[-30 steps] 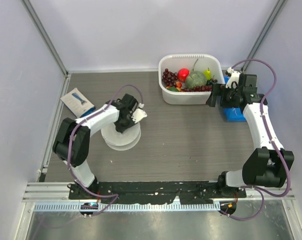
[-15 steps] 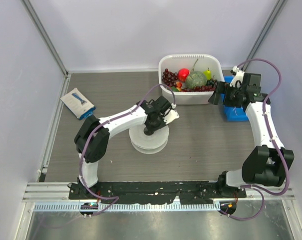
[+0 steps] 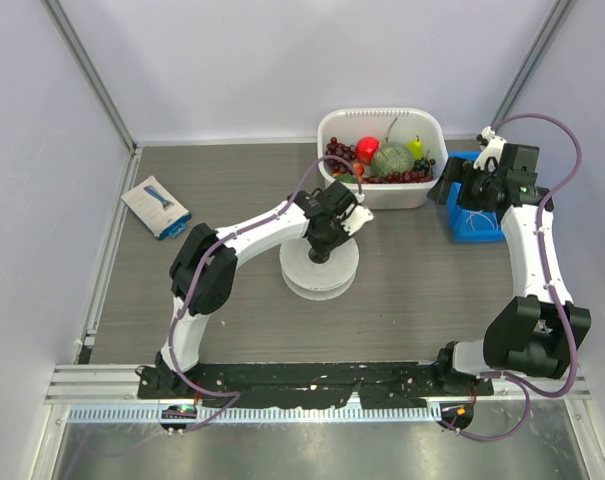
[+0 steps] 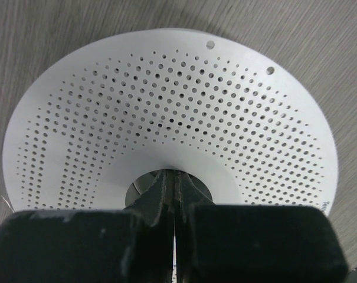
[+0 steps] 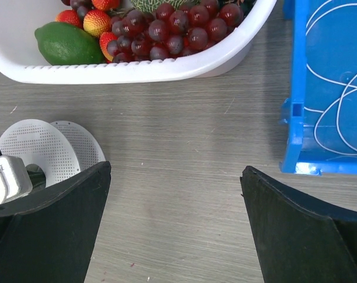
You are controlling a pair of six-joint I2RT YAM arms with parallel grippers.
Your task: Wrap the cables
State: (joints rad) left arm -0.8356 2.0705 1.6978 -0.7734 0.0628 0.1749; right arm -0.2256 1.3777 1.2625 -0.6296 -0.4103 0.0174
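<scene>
While the left claw is shut inside the hub of the perforated spool at mid-table, the right claw is held wide apart. The cable is seen looped inside the blue tray near the far right corner.

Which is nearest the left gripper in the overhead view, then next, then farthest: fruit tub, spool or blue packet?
1. Spool, mid-table, pushed by the left gripper.
2. Fruit tub, back right.
3. Blue packet, far left.
</scene>
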